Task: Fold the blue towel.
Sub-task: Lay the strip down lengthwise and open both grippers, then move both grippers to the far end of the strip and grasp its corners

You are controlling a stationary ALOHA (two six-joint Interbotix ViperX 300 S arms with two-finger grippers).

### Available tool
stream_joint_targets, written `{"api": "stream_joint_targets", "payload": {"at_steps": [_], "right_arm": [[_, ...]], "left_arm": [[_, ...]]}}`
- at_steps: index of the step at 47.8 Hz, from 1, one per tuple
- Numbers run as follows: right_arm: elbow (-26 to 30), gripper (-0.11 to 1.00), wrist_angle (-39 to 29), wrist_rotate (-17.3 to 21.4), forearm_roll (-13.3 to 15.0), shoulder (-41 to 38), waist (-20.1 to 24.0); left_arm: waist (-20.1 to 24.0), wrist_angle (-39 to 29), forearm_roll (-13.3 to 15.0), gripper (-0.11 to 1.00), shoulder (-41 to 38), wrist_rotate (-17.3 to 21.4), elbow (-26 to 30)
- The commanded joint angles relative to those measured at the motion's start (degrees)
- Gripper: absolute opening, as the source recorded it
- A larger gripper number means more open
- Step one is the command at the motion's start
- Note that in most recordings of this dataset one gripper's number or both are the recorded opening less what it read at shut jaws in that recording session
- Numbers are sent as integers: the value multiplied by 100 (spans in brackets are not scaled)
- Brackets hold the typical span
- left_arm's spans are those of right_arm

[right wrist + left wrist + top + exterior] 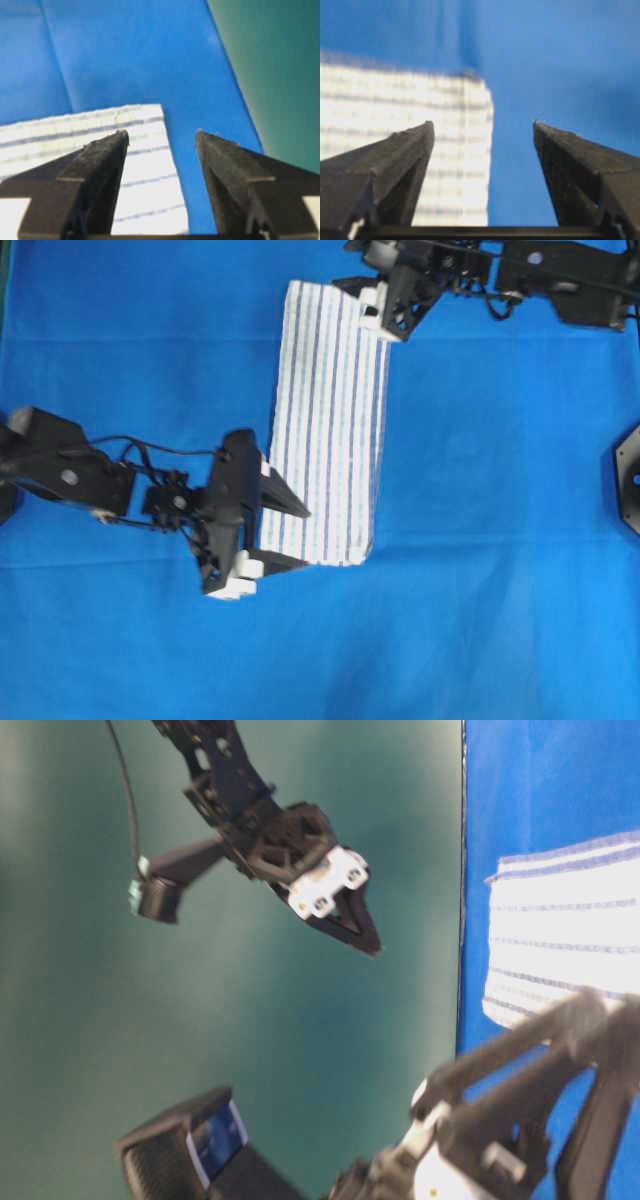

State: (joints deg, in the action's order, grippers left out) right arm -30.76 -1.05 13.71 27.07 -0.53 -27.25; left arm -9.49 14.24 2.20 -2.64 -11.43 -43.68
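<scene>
The blue towel point(328, 425) is seen lying flat on the blue-covered worktop point(500, 540) as a long narrow strip, its stripes running along its length, so one lengthwise fold is judged to be already made. The left gripper point(297, 538) is positioned at the near left corner of the strip with its jaws spread wide and nothing between them; in the left wrist view the cloth's corner lies under one finger and bare covering under the other. The right gripper point(362, 297) is placed at the far right corner, likewise wide apart and empty, with the towel's edge seen just below its fingers in the right wrist view. The step in hand is judged to be a release after a fold, with both corners let go. A further fold across the short way would call for the far end to be pinched at its two corners, lifted clear and carried toward the near end so that the edges meet squarely; care would be needed that both layers are caught together. No containers are seen in any view, and nothing else is shown resting on the worktop
</scene>
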Motion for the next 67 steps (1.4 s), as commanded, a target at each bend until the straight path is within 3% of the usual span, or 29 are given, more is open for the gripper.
{"api": "stream_joint_targets", "payload": {"at_steps": [1,9,16,32,39,49,57,67], "right_arm": [[-123,60,9,18,18,475,35],[-624,60,35,70,-18,1055,132],[-1204,60,132,149,-123,1608,352],[-2215,60,237,773,-343,2707,1503],[-2399,60,220,1011,-343,2856,1652],[-2373,60,202,1011,-299,2804,1450],[-2241,60,272,1011,-290,2487,694],[-1872,60,694,958,-193,1608,-88]], "left_arm": [[79,-369,-18,71,466,9,-70],[378,-677,-35,71,1213,62,-396],[958,-580,-53,71,1687,211,-686],[2057,-44,-53,71,1907,896,-923],[2303,-35,-53,71,1863,1037,-896],[2435,18,-53,71,1837,1037,-879],[2672,422,-53,70,1538,1046,-809],[3138,844,-53,70,624,1063,-422]]}}
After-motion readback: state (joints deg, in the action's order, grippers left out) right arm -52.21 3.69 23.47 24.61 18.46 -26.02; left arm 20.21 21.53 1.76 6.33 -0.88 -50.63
